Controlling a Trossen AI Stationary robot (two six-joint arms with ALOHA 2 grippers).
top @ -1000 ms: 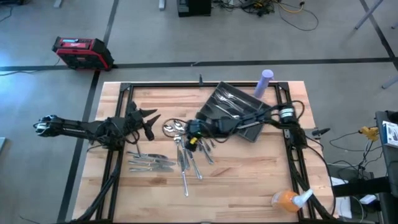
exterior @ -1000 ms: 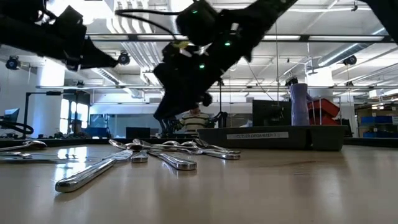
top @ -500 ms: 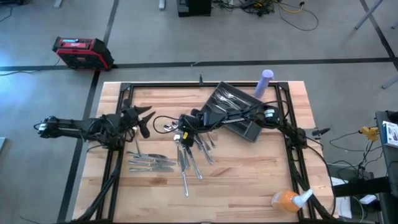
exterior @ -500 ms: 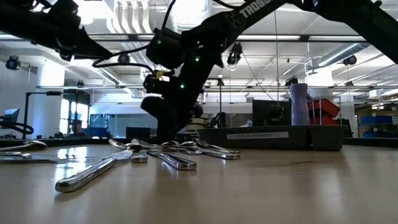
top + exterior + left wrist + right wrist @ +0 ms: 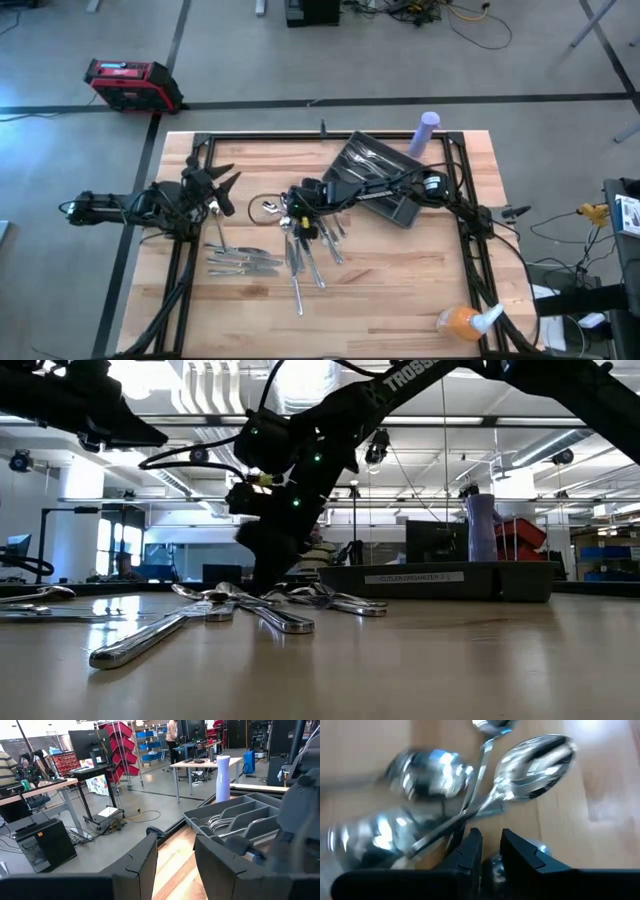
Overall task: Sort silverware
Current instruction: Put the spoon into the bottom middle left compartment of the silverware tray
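The silverware lies loose on the wooden table: a heap of spoons and forks point(image 5: 305, 248) near the middle, a few knives point(image 5: 243, 262) to its left, and some pieces in the dark tray point(image 5: 400, 214) at the back right. My right gripper point(image 5: 288, 218) reaches from the right, past the tray, down onto the heap's far end, where its fingers are nearly closed among spoons point(image 5: 535, 762). My left gripper point(image 5: 218, 183) hangs open above the table's left part, holding nothing. My right gripper comes at the heap's far end from above, slanting from the table's right. A slim bit of silver metal point(image 5: 493, 864) shows in the narrow gap between its two fingers point(image 5: 470, 851). The fingers hide which piece and which part it is. The heap still lies on the table.
A purple bottle point(image 5: 428, 130) stands at the table's far edge behind the tray. An orange object point(image 5: 458, 320) lies at the near right corner. Bare wood lies along the near edge and to the right of the heap. A red case point(image 5: 130, 85) sits on the floor beyond.
My right gripper has moved from beside the tray toward the table's left and come down onto the far end of the heap, where some pieces have shifted slightly. My left gripper has drawn back toward the table's left edge, still open.
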